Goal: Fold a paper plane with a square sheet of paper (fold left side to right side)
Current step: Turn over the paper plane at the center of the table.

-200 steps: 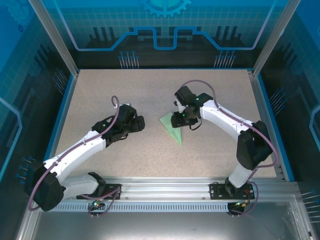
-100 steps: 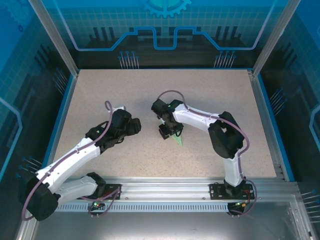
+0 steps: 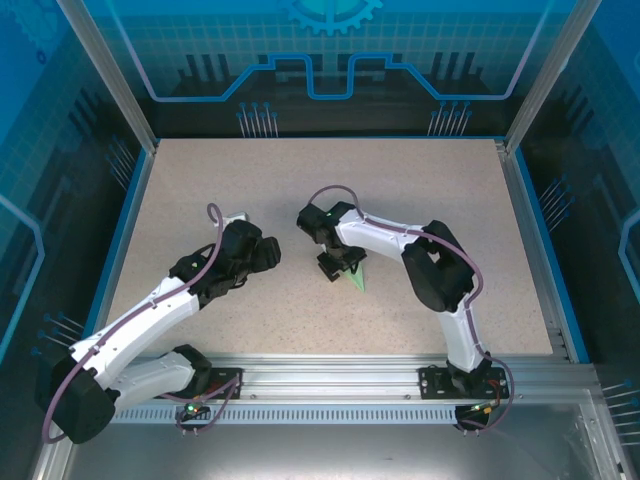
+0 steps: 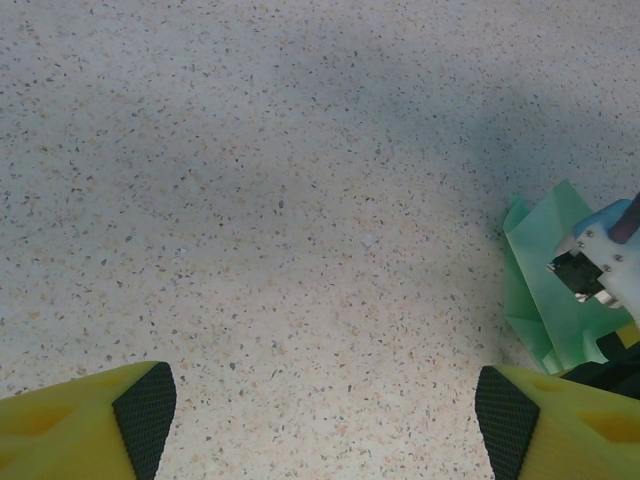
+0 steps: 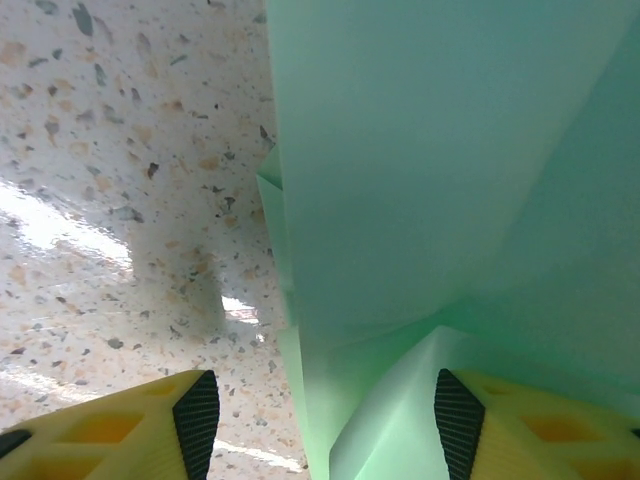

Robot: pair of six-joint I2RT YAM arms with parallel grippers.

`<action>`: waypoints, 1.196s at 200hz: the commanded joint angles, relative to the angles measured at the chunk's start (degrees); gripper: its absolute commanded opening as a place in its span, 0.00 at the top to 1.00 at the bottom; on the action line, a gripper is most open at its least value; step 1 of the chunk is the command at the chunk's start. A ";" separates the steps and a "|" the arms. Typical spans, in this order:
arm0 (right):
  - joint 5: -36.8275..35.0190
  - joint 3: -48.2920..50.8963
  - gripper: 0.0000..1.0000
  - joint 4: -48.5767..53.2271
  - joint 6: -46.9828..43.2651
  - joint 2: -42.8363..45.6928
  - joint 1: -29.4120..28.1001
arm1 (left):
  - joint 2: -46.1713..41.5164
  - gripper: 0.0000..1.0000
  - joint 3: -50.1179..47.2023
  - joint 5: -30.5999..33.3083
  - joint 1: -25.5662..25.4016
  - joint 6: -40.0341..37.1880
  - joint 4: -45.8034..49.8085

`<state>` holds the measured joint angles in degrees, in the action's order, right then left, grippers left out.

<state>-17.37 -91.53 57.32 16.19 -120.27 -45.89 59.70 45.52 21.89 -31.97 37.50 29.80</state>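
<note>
Speckled tabletop (image 3: 250, 190) stretches wide around the paper plane (image 3: 357, 279).

Paper plane (image 5: 430, 150): pale mint-green, plain, no markings. Surface (image 4: 250, 200): beige w/ fine dark and tan speckle, blue edging (image 3: 128, 220); rear panel (image 3: 400, 50) blue w/ cyan line graphics. Jaws yellow, pads (image 4: 145, 410) black; arms (image 3: 150, 310) white w/ black joints.

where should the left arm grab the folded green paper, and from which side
Probably the layered edge of the folded green paper that faces the left end effector: in the left wrist view those folds seem to lift slightly off the table, giving a finger room underneath. Come in low from that side; the right end effector sits over the rest.
</note>
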 commanded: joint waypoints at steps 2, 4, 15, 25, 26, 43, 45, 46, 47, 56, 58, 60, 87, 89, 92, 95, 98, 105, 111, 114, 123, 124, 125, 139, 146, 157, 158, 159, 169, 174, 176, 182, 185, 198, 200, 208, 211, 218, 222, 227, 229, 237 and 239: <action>-3.68 -2.41 0.38 2.70 -1.68 -2.46 -1.48 | -0.20 0.17 -0.54 1.67 0.39 0.69 1.14; -3.85 -2.42 0.38 2.77 -1.73 -2.57 -1.44 | -0.22 0.17 -0.59 1.67 0.34 0.66 1.14; -4.49 -2.53 0.39 2.90 -1.93 -2.78 -1.47 | -0.11 0.17 -0.50 1.66 0.37 0.59 1.22; -5.20 -2.52 0.40 2.97 -2.01 -2.87 -1.47 | -0.19 0.17 -0.49 1.68 0.42 0.57 1.31; -5.25 -2.52 0.40 3.01 -1.98 -2.87 -1.43 | -0.15 0.17 -0.51 1.67 0.41 0.61 1.31; -6.16 -2.49 0.42 3.24 -2.01 -2.55 -1.48 | -0.11 0.17 -0.38 1.75 0.41 0.56 1.40; -6.23 -2.44 0.42 3.26 -2.03 -2.46 -1.44 | -0.11 0.17 -0.37 1.75 0.41 0.56 1.40; -6.30 -2.44 0.42 3.29 -1.99 -2.40 -1.46 | -0.07 0.17 -0.36 1.75 0.46 0.56 1.40; -6.37 -2.43 0.42 3.26 -2.01 -2.33 -1.47 | -0.05 0.17 -0.35 1.75 0.43 0.56 1.40; -6.70 -2.12 0.45 3.16 -2.12 -1.77 -1.40 | -0.04 0.17 -0.43 1.76 0.37 0.59 1.40; -6.76 -2.15 0.46 3.15 -2.08 -1.65 -1.40 | -0.03 0.17 -0.43 1.75 0.42 0.57 1.40; -6.77 -2.05 0.46 3.15 -2.11 -1.46 -1.40 | -0.03 0.17 -0.39 1.75 0.39 0.56 1.40; -7.06 -1.25 0.55 2.81 -2.03 0.32 -0.92 | 0.24 0.17 -0.43 1.67 0.33 0.56 1.40; -7.07 -1.25 0.56 2.80 -2.03 0.37 -0.84 | 0.31 0.17 -0.43 1.69 0.35 0.56 1.40; -7.00 -1.21 0.57 2.81 -2.07 0.53 -0.71 | 0.28 0.17 -0.43 1.69 0.43 0.56 1.40; -6.99 -1.18 0.58 2.80 -2.05 0.63 -0.59 | 0.32 0.17 -0.42 1.71 0.35 0.56 1.40; -7.11 -1.04 0.59 2.87 -2.04 0.77 -0.48 | 0.36 0.17 -0.36 1.67 0.43 0.57 1.40; -7.32 -0.97 0.61 2.90 -2.03 1.05 -0.37 | 0.41 0.17 -0.26 1.68 0.40 0.56 1.31; -7.32 -0.81 0.63 2.83 -2.08 1.37 -0.19 | 0.41 0.17 -0.31 1.64 0.36 0.57 1.33; -7.29 -0.77 0.63 2.80 -2.05 1.47 -0.16 | 0.46 0.17 -0.28 1.66 0.33 0.56 1.31; -7.21 -0.76 0.66 2.82 -2.03 1.89 0.18 | 0.46 0.17 -0.32 1.67 0.39 0.56 1.32; -7.18 -0.76 0.67 2.81 -2.08 1.93 0.18 | 0.48 0.17 -0.25 1.71 0.36 0.56 1.31; -7.21 -0.76 0.67 2.85 -2.06 1.95 0.23 | 0.49 0.17 -0.29 1.69 0.39 0.56 1.31; -7.22 -0.37 0.71 2.67 -2.11 2.61 0.60 | 0.55 0.17 -0.13 1.66 0.45 0.52 1.39; -7.16 -0.20 0.72 2.65 -2.11 2.87 0.76 | 0.61 0.17 -0.17 1.69 0.35 0.56 1.33; -7.42 -0.01 0.75 2.62 -2.12 3.06 1.07 | 0.68 0.17 -0.11 1.67 0.40 0.61 1.38; -7.42 0.01 0.76 2.62 -2.12 3.08 1.16 | 0.68 0.17 -0.14 1.71 0.36 0.59 1.39; -7.42 0.06 0.76 2.62 -2.12 3.10 1.20 | 0.68 0.17 -0.15 1.69 0.39 0.57 1.39; -7.42 0.38 0.79 2.53 -2.18 3.28 1.49 | 0.76 0.17 -0.10 1.58 0.38 0.56 1.42; -7.44 0.59 0.81 2.52 -2.20 3.30 1.72 | 0.71 0.17 -0.07 1.62 0.40 0.56 1.36; -7.45 0.61 0.82 2.42 -2.21 3.40 1.80 | 0.75 0.17 -0.14 1.59 0.39 0.58 1.37; -7.33 0.78 0.85 2.23 -2.34 3.45 1.94 | 0.78 0.17 -0.05 1.58 0.40 0.56 1.44; -7.20 0.92 0.87 2.20 -2.38 3.46 2.06 | 0.77 0.17 0.00 1.59 0.40 0.56 1.40; -6.75 1.38 0.88 1.88 -2.36 3.61 2.41 | 0.81 0.17 0.00 1.58 0.35 0.56 1.48; -6.55 1.42 0.89 1.80 -2.38 3.63 2.43 | 0.84 0.17 0.03 1.58 0.33 0.56 1.49; -5.82 1.74 0.91 1.48 -2.34 3.77 2.76 | 0.78 0.17 0.04 1.58 0.36 0.61 1.51; -5.54 1.83 0.92 1.34 -2.30 3.87 2.78 | 0.81 0.17 0.05 1.60 0.38 0.57 1.57; -4.93 2.20 0.94 1.02 -2.22 3.98 3.00 | 0.88 0.17 0.06 1.67 0.41 0.56 1.58; -4.63 2.36 0.96 0.88 -2.21 4.07 3.14 | 0.83 0.17 0.06 1.68 0.38 0.56 1.58; -4.29 2.42 0.98 0.63 -2.13 4.17 3.24 | 0.85 0.17 0.05 1.69 0.38 0.56 1.56; -4.20 2.56 0.99 0.56 -2.06 4.23 3.28 | 0.83 0.17 0.09 1.67 0.36 0.56 1.57; -3.47 2.77 1.00 0.29 -1.84 4.50 3.50 | 0.86 0.17 0.09 1.62 0.40 0.52 1.58; -3.27 2.87 1.00 0.21 -1.85 4.58 3.59 | 0.88 0.17 0.10 1.63 0.43 0.51 1.58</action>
<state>-23.07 -89.67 58.11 13.96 -118.26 -43.48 60.34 45.52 22.31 -31.97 37.58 30.02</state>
